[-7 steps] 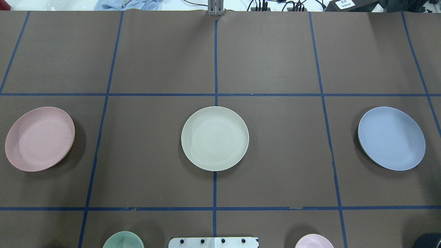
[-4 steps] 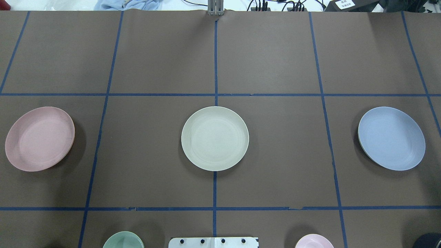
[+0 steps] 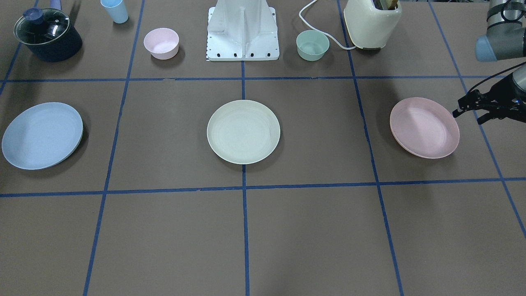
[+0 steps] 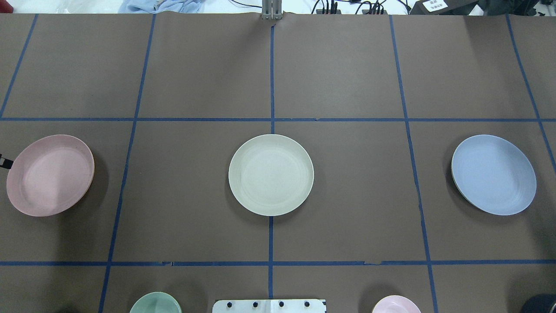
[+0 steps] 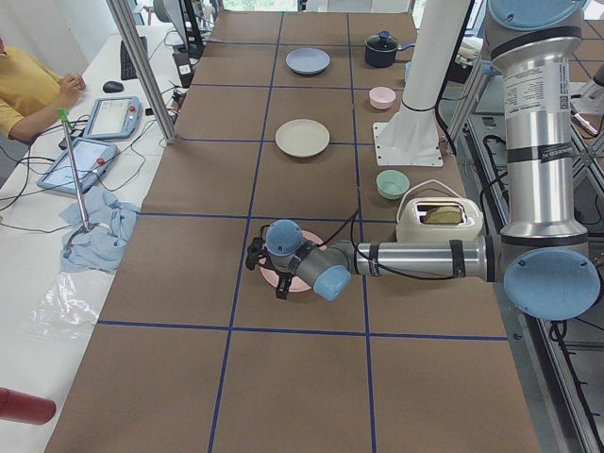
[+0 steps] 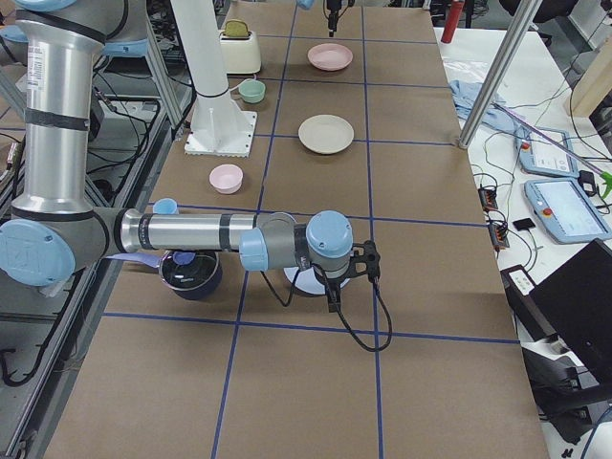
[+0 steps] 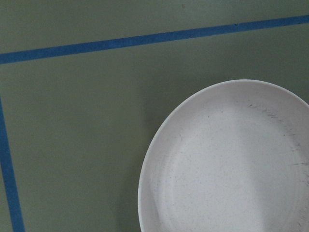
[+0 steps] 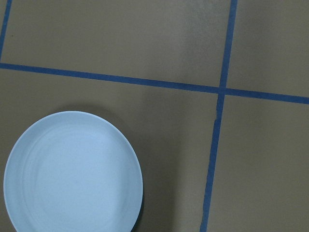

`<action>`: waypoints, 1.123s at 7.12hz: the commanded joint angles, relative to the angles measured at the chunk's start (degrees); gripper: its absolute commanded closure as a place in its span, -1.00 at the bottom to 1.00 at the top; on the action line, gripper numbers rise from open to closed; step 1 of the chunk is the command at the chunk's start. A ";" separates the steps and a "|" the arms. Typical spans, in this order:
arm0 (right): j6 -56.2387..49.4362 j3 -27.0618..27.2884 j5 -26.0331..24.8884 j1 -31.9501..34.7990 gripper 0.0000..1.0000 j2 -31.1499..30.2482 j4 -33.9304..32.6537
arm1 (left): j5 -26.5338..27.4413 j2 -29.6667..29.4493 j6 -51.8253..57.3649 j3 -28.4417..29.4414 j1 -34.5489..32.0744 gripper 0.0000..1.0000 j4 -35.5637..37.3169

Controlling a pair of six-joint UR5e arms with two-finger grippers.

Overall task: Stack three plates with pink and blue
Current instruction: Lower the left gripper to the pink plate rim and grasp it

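newly entered at the 9 o'clock edge of the overhead view, unlike 0.6 s ago: black fingertip (image 4: pixel 3 161) of the left gripper (image 3: pixel 468 112), plus a soft shadow across the pale pink round matte plastic plate (image 4: pixel 50 175). all three plates unchanged in place.

pale pink plate flat on the brown paper-covered table with blue tape grid (image 4: pixel 347 65), at 9 o'clock of the cream round matte plastic plate (image 4: pixel 271 174). light blue round matte plastic plate (image 4: pixel 493 174) at 3 o'clock of the cream one. one row, well apart from each other, none stacked.

left gripper at 9 o'clock of the pink plate in the overhead view, just beside its rim, well above the table, not touching; jaws parted, nothing between them. in the left wrist view, only the pink plate's rim and tape lines.

right gripper (image 6: pixel 331 283) seen in the right side view alone, held above the table near the blue plate; jaws spread wide.

along the 12 o'clock side of the front-facing view: dark pot with glass lid (image 3: pixel 47 35), light blue plastic cup (image 3: pixel 115 10), small pink bowl (image 3: pixel 161 43), white metal base mount (image 3: pixel 243 31), small green bowl (image 3: pixel 312 45), cream toaster (image 3: pixel 372 22).
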 commanded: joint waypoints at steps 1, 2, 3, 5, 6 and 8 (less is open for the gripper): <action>0.00 0.02 0.07 -0.19 -1.00 0.06 0.09 | 0.01 -0.31 -2.58 2.37 1.59 -0.99 -1.39; 0.09 0.10 0.07 -0.19 -1.00 0.06 0.09 | 0.01 -0.31 -2.58 2.64 2.72 -0.98 -1.30; 0.00 0.02 0.07 -0.28 -1.00 0.06 0.00 | 0.01 -0.31 -2.58 2.82 3.60 -0.98 -1.30; 0.00 0.02 0.07 -0.63 -1.00 0.15 0.09 | 0.01 -1.18 -2.67 3.43 5.27 -0.90 -1.13; 0.00 0.02 0.07 -0.63 -1.00 0.15 0.09 | 0.10 -1.27 -2.59 3.78 5.28 -0.71 -1.13; 0.00 0.10 0.07 -0.72 -1.00 0.15 0.09 | 0.10 -1.27 -2.41 5.36 5.37 -0.49 -1.39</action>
